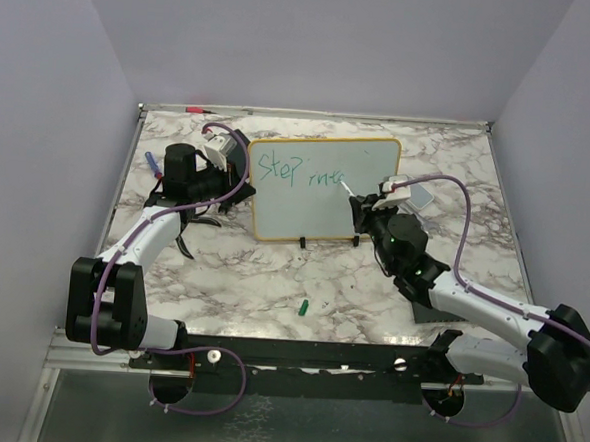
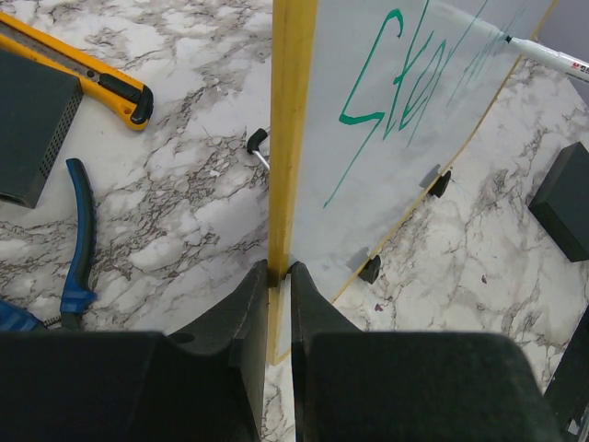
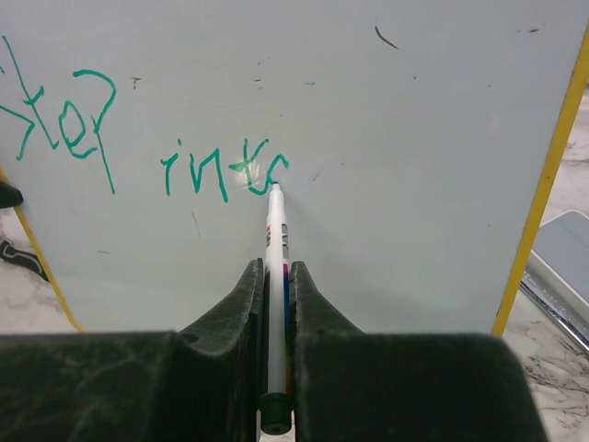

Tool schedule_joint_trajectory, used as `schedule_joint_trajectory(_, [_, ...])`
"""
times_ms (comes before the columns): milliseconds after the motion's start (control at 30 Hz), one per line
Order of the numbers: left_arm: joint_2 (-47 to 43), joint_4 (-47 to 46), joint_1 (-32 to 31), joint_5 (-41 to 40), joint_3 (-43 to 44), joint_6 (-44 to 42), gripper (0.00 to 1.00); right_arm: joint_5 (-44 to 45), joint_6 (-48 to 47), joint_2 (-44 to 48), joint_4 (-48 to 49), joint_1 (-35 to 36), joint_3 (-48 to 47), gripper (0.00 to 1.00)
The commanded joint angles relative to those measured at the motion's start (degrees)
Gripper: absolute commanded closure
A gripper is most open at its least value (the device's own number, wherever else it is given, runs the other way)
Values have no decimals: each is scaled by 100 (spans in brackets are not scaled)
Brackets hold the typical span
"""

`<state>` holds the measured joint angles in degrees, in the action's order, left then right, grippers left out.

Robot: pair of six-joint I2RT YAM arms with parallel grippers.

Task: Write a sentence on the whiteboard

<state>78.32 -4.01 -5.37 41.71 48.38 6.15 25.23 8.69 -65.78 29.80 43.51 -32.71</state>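
Observation:
The whiteboard stands upright on two black feet at the back middle of the marble table, white with a yellow frame. My left gripper is shut on its left yellow edge. Green writing on it reads "Step" and, lower right, "int" plus a part-drawn letter. My right gripper is shut on a white marker with a green end; the tip touches the board at the last letter. In the top view the right gripper is at the board's right half.
A green cap lies on the table in front of the board. Left of the board lie a yellow utility knife, blue-handled pliers and a black box. Another black block sits right. A flat grey item lies behind the right gripper.

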Motion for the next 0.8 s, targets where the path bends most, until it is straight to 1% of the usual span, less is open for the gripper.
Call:
schedule_joint_trajectory(0, [-151, -143, 20, -49, -13, -43, 100, 510, 67, 128, -280, -9, 106, 99])
schedule_joint_trajectory(233, [-151, -143, 27, -41, -12, -40, 100, 616, 21, 181, -236, -15, 96, 99])
schedule_joint_trajectory(767, [-167, -143, 26, -49, -19, -48, 100, 277, -256, -2, 2, -18, -221, 99])
